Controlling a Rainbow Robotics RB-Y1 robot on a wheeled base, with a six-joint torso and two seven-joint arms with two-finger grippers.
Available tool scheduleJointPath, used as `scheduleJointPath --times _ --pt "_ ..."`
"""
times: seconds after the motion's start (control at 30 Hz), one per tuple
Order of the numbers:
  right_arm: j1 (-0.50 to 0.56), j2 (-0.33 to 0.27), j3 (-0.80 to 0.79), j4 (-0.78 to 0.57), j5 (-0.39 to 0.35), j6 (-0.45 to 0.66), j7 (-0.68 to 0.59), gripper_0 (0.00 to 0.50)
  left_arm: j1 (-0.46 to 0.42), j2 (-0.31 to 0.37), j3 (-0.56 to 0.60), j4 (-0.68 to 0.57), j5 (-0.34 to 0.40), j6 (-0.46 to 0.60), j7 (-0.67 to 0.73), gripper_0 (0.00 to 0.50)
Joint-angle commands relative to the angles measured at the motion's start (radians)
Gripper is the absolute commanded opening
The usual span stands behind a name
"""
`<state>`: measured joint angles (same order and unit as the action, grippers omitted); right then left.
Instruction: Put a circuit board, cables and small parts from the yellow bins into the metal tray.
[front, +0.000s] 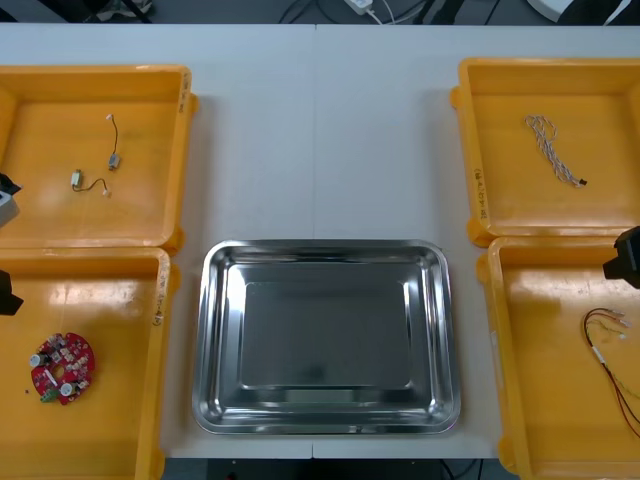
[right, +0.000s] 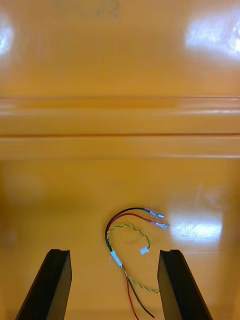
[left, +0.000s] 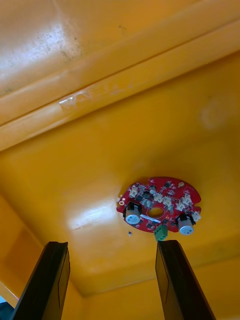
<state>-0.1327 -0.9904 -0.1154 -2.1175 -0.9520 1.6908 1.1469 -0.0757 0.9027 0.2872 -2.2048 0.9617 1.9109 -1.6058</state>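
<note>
Right gripper (right: 114, 251): fingers spread wide and empty, poised over the near right yellow bin (front: 545, 340); red and yellow cable (right: 131, 235) lying loose on the bin floor, between the fingertips and just beyond them.
Left gripper (left: 112, 244): likewise spread, holding nothing, above the near left yellow bin (front: 110, 300); round red circuit board (left: 159, 204) flat on the bin floor just ahead of the fingertips, closer to one finger than the other.
Metal tray (front: 325, 250): bare and shiny, between the bins, nothing in it yet.
Far bins: twisted white cable (front: 552, 150) at the right, small metal parts (front: 113, 160) at the left, both untouched.
Step in hand: probably the first pick, each arm lined up over its target, no contact.
Next move: descend, close on the cable's bundled middle or across the board's rim, lift clear of the bin wall, carry to the tray.
</note>
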Motion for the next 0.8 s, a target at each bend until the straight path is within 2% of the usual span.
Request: scheduleJointPath --times 0.03,0.23,0.5,0.8 --pt "0.085 0.004 -0.024 -0.053 -0.005 -0.043 0.071 0.5 0.079 0.048 0.047 -0.069 0.019 -0.052 -0.006 0.5" --pt "0.183 0.004 -0.024 -0.067 -0.005 -0.152 0.091 0.5 0.16 0.05 0.069 -0.127 0.032 -0.131 -0.034 0.5" --pt "0.272 0.004 -0.024 -0.067 -0.005 -0.238 0.122 0.5 0.258 0.051 0.102 -0.191 0.055 -0.22 -0.071 0.5" --pt "0.349 0.004 -0.009 -0.068 0.006 -0.299 0.152 0.5 0.401 0.059 0.142 -0.211 0.066 -0.375 -0.221 0.5"
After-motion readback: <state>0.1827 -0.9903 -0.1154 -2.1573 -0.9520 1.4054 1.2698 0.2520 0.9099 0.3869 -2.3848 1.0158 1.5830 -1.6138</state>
